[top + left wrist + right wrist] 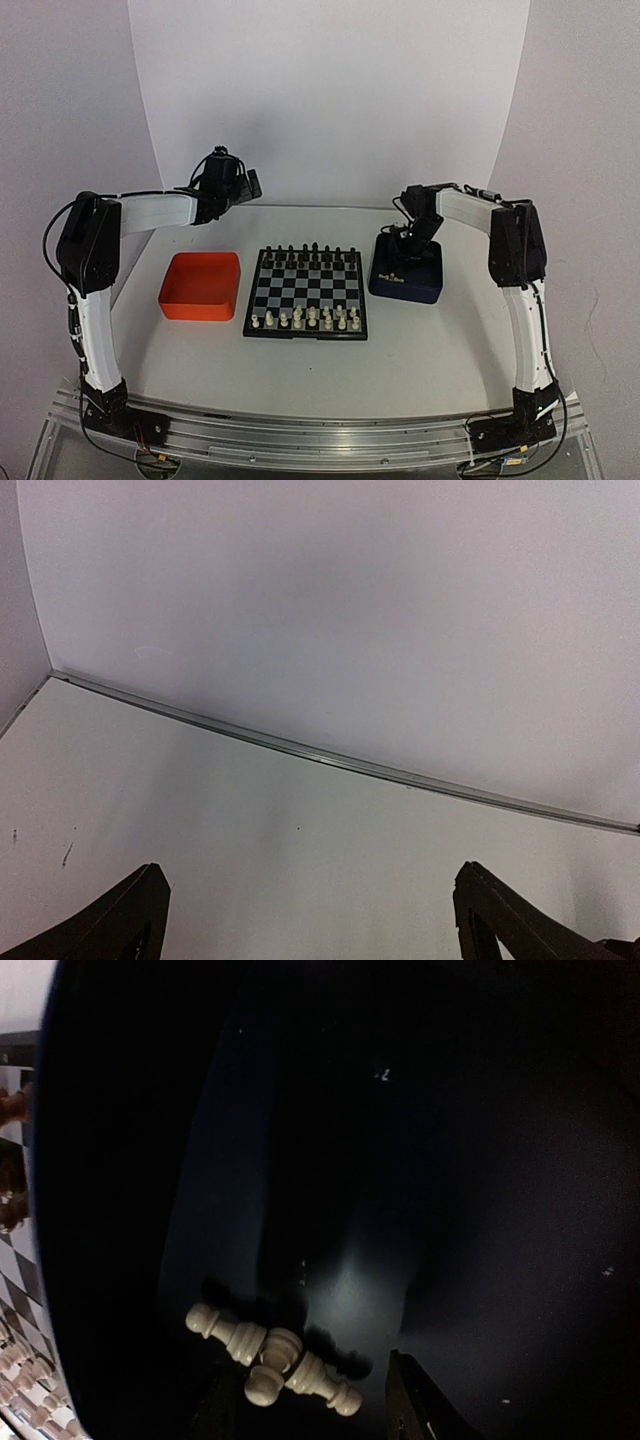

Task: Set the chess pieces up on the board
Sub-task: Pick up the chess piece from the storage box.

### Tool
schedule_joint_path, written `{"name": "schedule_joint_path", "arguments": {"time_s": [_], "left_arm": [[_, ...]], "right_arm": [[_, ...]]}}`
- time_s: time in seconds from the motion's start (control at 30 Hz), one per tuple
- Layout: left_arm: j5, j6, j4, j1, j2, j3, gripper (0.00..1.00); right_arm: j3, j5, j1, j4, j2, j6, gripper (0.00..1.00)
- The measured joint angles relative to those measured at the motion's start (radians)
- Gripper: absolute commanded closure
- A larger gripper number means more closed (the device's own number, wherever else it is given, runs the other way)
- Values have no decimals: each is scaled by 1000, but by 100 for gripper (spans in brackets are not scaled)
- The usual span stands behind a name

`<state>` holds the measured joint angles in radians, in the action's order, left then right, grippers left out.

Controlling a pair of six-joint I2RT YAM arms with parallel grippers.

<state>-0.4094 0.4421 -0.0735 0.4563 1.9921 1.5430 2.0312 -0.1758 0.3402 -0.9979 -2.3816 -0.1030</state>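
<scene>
The board [305, 291] lies mid-table, with cream-white chess pieces [305, 319] along its near rows and black ones [308, 255] along the far rows. My right gripper [405, 250] reaches down into the dark blue tray [408, 285]. In the right wrist view three cream pieces [270, 1355] lie crossed on the tray floor [400, 1160], between the fingers of that gripper [310, 1380]. The jaws stand partly closed, and a gap still separates the right finger [410, 1400] from the pieces. My left gripper [240, 185] [312, 872] hangs wide open and empty over the far left of the table.
An orange tray [200, 308] sits left of the board. The board's edge [15, 1260] shows at the left of the right wrist view. A metal strip [330, 758] marks the table's back edge against the white backdrop.
</scene>
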Motion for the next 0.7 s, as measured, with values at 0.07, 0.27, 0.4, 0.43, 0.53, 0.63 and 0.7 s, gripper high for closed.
{"name": "schedule_joint_path", "arguments": {"time_s": [0.07,0.27,0.4,0.43,0.53,0.63,0.7], "left_arm": [[-3,-1,9,-3,4,13,0],[-3,2,23,-7,4,15,0],[-2,6,23,-9,1,6,0],[-2,8,22,-9,-1,-2,0],[6,15,23,-9,-19,-38,0],[16,28,22,-9,-49,-82,0],[24,33,19,-9,-71,-106,0]], "right_arm": [[9,3,9,-9,-21,8,56],[30,21,46,-24,-31,25,82],[30,51,67,-34,-31,23,95],[29,60,71,-36,-31,22,98],[27,96,80,-39,-25,21,100],[27,136,86,-42,-21,15,100],[27,164,87,-44,-11,8,100]]}}
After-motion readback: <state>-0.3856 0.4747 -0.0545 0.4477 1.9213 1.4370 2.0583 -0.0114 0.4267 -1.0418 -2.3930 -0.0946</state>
